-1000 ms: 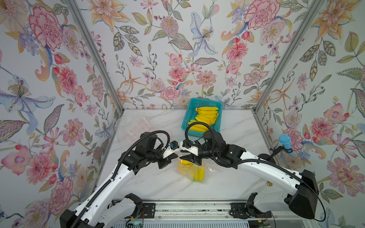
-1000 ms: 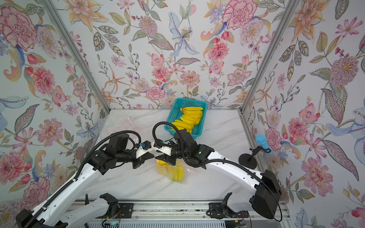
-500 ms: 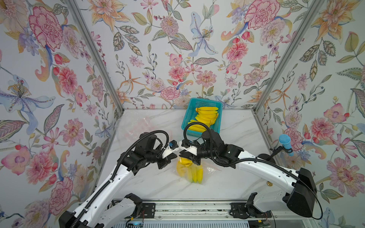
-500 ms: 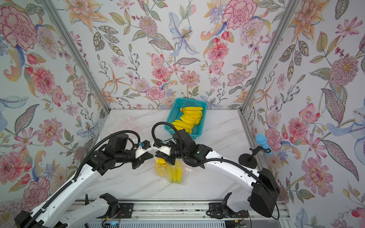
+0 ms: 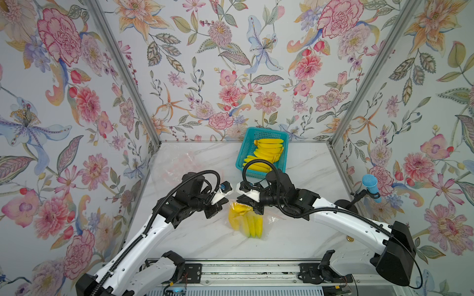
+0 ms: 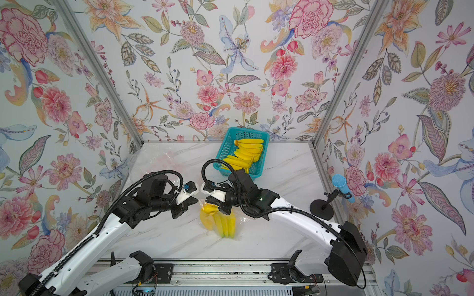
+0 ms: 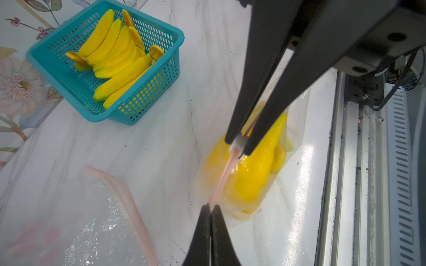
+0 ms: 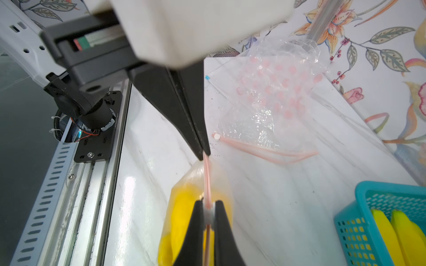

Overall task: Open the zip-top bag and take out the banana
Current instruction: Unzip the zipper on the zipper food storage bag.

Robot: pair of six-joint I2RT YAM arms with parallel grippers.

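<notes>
The right gripper (image 8: 208, 205) is clamped on the white slider (image 8: 209, 214) of the pink zip strip (image 8: 207, 175), its jaws nearly together with only the slider between them. Facing it, the left gripper (image 7: 211, 208) is pinched tight on the strip's end, so the strip runs taut between the two.

That hold looks deliberate. With one end anchored, the slider can be drawn along the track without dragging the whole bag. The strip reads as sealed along its visible length, so the opening has probably not yet begun.

Below the strip hangs the zip-top bag (image 5: 269, 220) with the yellow banana bunch (image 5: 247, 223) inside. Its bottom seems to rest on the marble table (image 5: 205, 238).

All this sits on the near side of the teal basket (image 5: 241, 156), toward the robot's base. The basket holds loose bananas (image 5: 266, 151). An empty pink-dotted bag (image 5: 179, 164) lies well apart from the basket, on the left arm's side.
</notes>
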